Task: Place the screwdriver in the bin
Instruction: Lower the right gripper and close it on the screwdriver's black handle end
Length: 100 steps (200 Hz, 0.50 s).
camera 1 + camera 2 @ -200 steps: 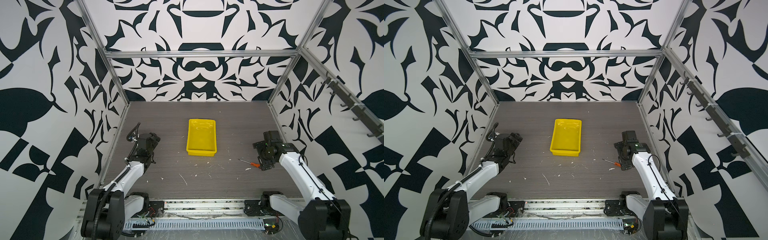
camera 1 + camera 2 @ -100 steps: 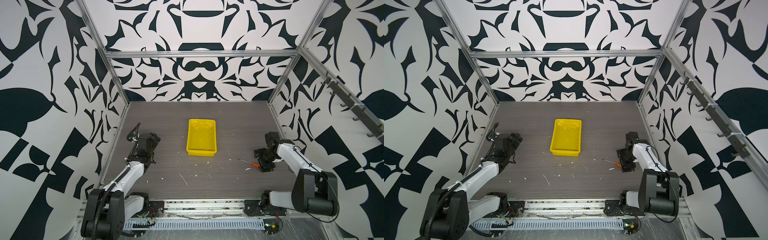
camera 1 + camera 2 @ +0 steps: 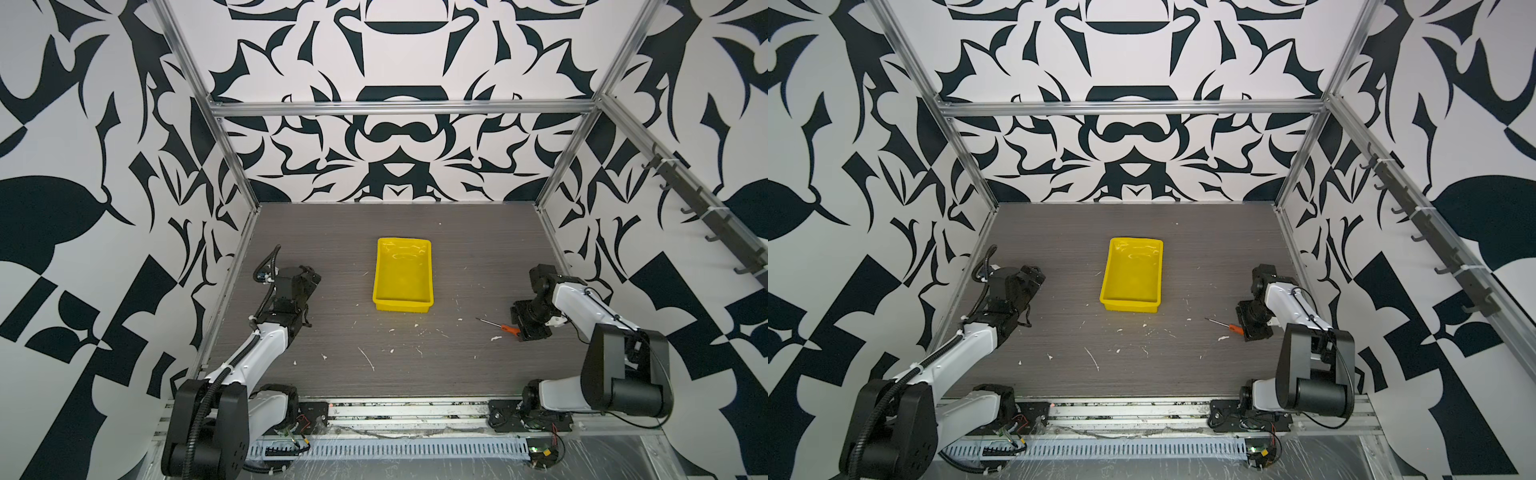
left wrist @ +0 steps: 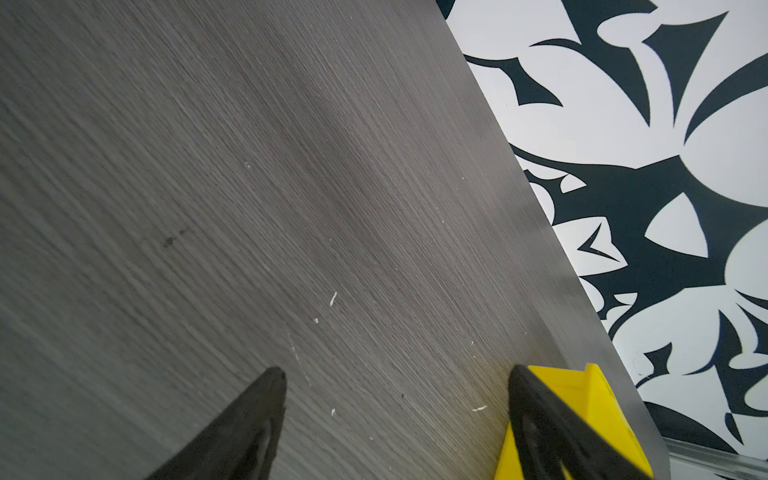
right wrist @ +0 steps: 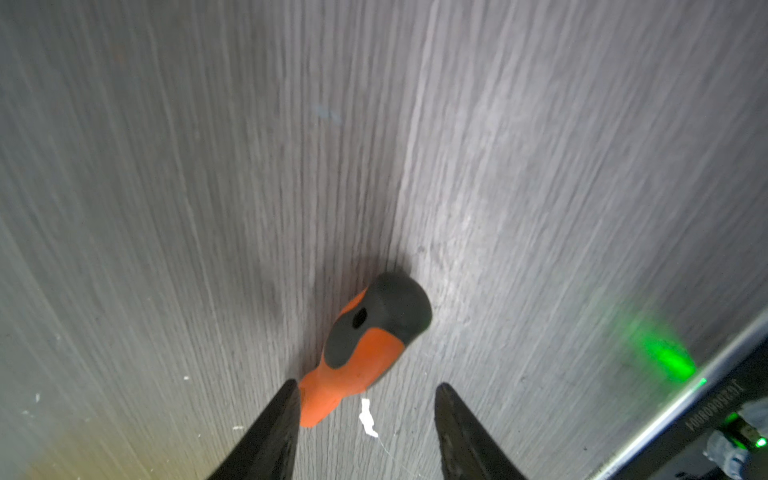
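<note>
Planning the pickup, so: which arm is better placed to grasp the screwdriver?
Right. The right gripper straddles the screwdriver handle, jaws open; the left gripper sits far off, beyond the bin.

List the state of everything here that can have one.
bin: upright, empty.
screwdriver: lying flat outside the bin, not yet gripped.
left gripper: open, holding nothing.
right gripper: open, jaws straddling the screwdriver handle.

Glossy yellow plastic bin [image 3: 403, 306], matt woodgrain table [image 3: 332, 257], screwdriver [image 5: 365, 345] w/ matt orange/blk handle.
</note>
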{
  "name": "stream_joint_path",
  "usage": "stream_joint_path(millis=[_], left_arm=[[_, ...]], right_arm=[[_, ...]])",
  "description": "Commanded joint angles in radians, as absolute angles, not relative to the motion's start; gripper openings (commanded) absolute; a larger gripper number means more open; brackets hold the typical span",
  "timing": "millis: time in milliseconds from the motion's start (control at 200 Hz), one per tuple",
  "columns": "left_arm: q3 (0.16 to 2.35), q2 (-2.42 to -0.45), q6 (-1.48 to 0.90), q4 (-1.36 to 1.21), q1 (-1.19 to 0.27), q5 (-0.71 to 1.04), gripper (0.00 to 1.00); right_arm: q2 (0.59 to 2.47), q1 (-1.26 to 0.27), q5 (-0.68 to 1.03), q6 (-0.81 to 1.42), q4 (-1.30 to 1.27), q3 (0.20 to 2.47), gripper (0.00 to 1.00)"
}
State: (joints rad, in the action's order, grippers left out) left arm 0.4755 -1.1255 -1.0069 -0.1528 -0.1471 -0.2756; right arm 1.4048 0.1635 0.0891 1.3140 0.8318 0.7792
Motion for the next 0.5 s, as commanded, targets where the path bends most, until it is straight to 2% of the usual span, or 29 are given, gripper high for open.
stream_joint_path(millis=[0,155,435,495], left_arm=[[0.469,-1.103,-1.024,-0.157,-0.147,-0.290,0.87],[0.469,-1.099,-1.020,-0.158,-0.147,-0.281,0.87],[0.471,-1.107,-1.026,-0.160,-0.147,-0.283,0.87],[0.472,-1.110,-1.026,-0.156,-0.147,-0.290,0.87]], right_arm=[[1.415,0.169,0.068,1.314,0.816,0.758,0.54],[1.455,0.174,0.059,1.289,0.790,0.761,0.39],[1.410,0.178,0.005,1.287,0.791,0.736,0.39],[1.392,0.178,0.006,1.286,0.783,0.714,0.35]])
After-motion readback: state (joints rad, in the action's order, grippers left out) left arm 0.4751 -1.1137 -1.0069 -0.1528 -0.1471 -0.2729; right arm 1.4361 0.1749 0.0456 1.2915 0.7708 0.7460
